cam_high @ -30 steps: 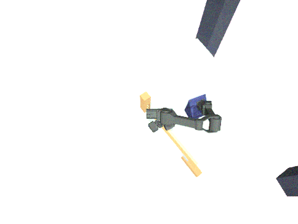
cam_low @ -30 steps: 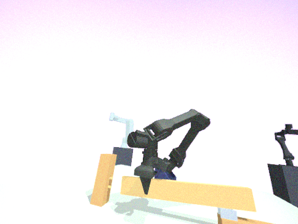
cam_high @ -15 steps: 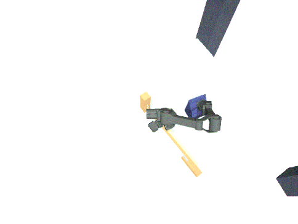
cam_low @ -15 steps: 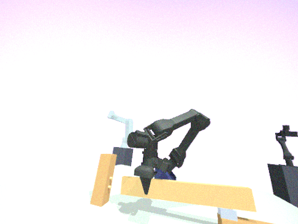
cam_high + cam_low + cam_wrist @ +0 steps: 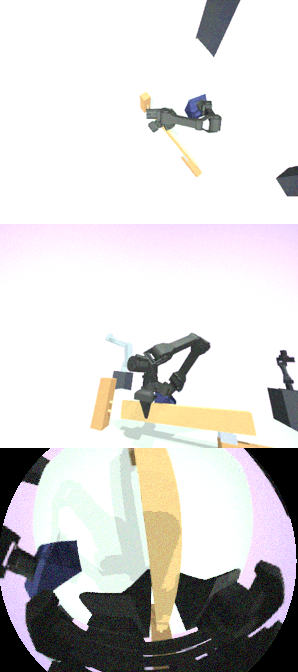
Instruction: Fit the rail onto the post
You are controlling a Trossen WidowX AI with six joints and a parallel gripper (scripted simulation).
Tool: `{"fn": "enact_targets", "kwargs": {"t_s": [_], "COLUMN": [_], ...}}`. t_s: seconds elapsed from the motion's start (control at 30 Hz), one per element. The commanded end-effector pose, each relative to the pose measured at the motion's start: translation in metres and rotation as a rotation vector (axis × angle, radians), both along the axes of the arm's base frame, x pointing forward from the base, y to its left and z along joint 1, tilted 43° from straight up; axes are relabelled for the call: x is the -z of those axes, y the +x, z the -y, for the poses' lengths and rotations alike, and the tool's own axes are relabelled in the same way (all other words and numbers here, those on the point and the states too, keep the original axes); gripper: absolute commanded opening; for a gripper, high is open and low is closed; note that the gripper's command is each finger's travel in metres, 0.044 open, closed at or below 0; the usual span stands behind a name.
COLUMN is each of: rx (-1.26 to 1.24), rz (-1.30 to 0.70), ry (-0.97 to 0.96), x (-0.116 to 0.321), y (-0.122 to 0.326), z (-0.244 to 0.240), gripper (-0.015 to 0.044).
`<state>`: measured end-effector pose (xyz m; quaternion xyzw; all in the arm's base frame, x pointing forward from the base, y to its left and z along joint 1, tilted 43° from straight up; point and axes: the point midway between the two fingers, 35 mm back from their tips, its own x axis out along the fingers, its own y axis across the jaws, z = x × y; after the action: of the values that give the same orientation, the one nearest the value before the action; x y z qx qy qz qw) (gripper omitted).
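1 rail (image 5: 197,416), 1 post (image 5: 103,404), maybe 2 pegs (image 5: 109,407)

No text, label, number or sign can be read on anything in these views
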<state>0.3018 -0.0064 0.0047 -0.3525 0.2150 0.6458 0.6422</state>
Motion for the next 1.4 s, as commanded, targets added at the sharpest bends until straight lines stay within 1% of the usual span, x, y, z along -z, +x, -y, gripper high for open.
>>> {"fn": "enact_targets", "kwargs": {"t_s": [0.0,1.37], "rx": [0.001,0.001], "rz": [0.002,0.003], "ry": [0.0,-0.001], "x": [-0.0001,0.0074], "y": [0.0006,0.0028], "z": [0.0005,0.0094], "gripper": [0.0,0.0]}}
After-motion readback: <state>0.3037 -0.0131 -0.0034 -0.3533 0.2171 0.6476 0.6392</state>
